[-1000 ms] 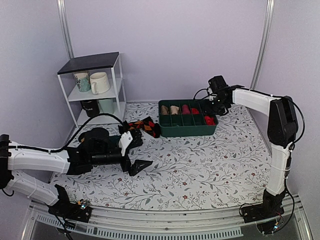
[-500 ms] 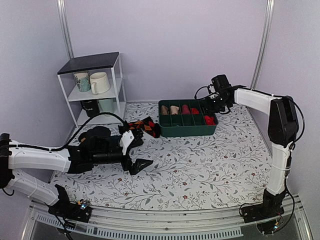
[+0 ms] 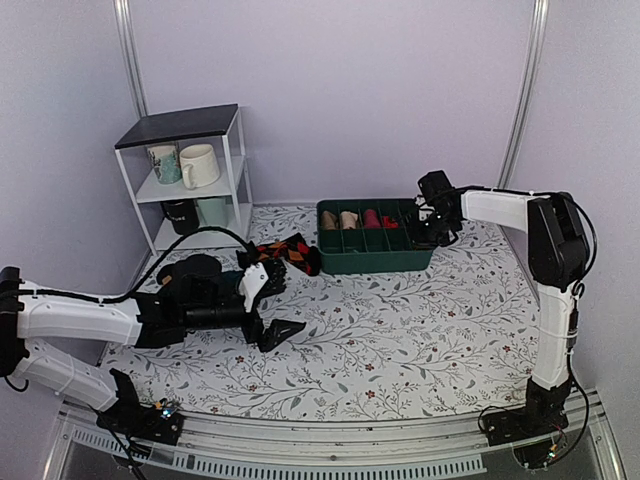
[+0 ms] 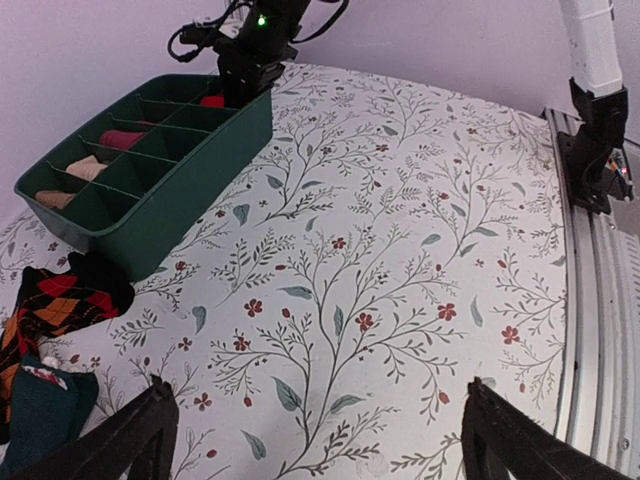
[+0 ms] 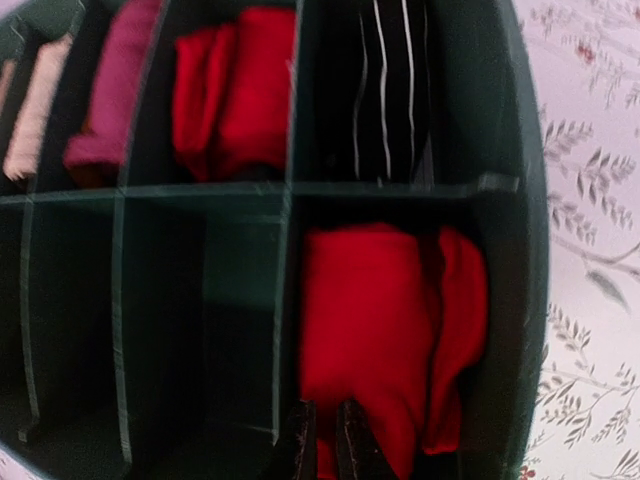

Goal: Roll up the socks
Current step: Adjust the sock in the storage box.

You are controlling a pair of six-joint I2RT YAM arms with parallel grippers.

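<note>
Right wrist: gripper [image 5: 325,418] closed, tips over socks [image 5: 375,320].

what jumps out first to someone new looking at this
The bright red socks filling the end compartment of the green tray at the back, with the right hand poised at them. Next, the orange-and-black argyle socks left of the tray, near the open left hand.

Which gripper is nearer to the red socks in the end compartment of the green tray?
Right. The right gripper is at the edge of the red socks in the tray; the left gripper is far across the table.
</note>
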